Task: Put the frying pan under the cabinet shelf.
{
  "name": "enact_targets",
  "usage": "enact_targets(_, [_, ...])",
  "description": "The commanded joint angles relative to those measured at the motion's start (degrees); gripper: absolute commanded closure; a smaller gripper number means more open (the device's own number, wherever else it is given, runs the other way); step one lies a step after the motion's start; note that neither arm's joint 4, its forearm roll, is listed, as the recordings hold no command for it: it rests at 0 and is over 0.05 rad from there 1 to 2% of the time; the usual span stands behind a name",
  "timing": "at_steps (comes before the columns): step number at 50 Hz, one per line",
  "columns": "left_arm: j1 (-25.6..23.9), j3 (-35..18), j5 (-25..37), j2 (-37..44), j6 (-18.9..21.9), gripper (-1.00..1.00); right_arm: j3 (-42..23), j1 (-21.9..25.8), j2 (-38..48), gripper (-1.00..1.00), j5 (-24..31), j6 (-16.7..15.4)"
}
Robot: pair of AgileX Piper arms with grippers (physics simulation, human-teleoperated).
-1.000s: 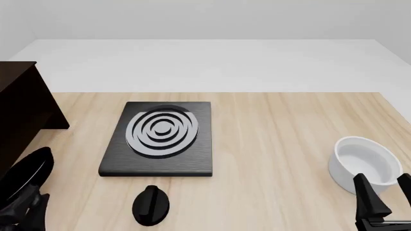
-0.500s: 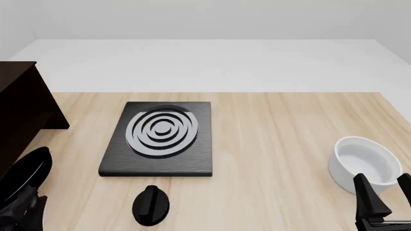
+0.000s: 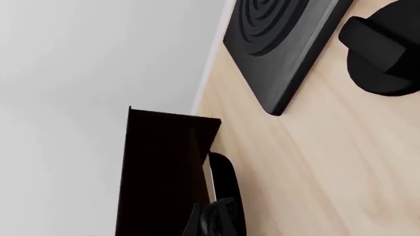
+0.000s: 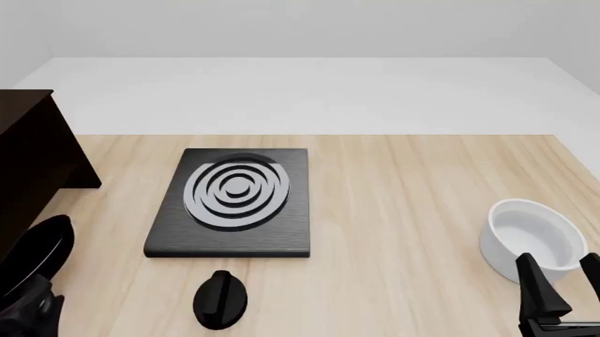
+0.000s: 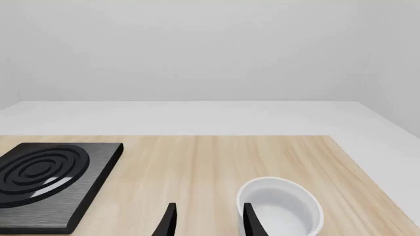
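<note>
Left gripper at table's near left corner, closed on frying pan, tilted, just beside cabinet shelf. Right gripper parted, empty, near white bowl.

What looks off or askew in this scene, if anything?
One thing: the frying pan at the near left is tilted up on edge against the cabinet shelf, above the left end effector, not flat on the table. The stove plate, knob and white bowl sit normally.

Stove plate, knob, white bowl.
</note>
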Motion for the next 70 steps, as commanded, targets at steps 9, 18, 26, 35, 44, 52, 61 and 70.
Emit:
enact_targets(9, [4.3,2.2,4.6,0.0,3.0,1.0,0.0,0.0,0.0,-1.0,0.0,0.0])
enact_targets(18, [5.1,2.2,6.1,0.0,3.8,1.0,0.0,0.0,0.0,-1.0,0.0,0.0])
enact_targets(26, [5.3,2.2,5.9,0.0,2.9,1.0,0.0,0.0,0.0,-1.0,0.0,0.0])
enact_targets(35, [5.9,2.2,3.7,0.0,2.8,1.0,0.0,0.0,0.0,-1.0,0.0,0.0])
enact_targets(44, [6.1,2.2,0.9,0.0,1.9,-1.0,0.0,0.0,0.0,-1.0,0.0,0.0])
enact_targets(52, [5.4,2.2,-0.3,0.0,-0.8,-1.0,0.0,0.0,0.0,-1.0,0.0,0.0])
enact_targets(61, [4.7,2.2,0.0,0.0,-3.6,-1.0,0.0,0.0,0.0,-1.0,0.0,0.0])
enact_targets(70, [3.2,2.2,1.5,0.0,-9.6,-1.0,0.0,0.0,0.0,-1.0,0.0,0.0])
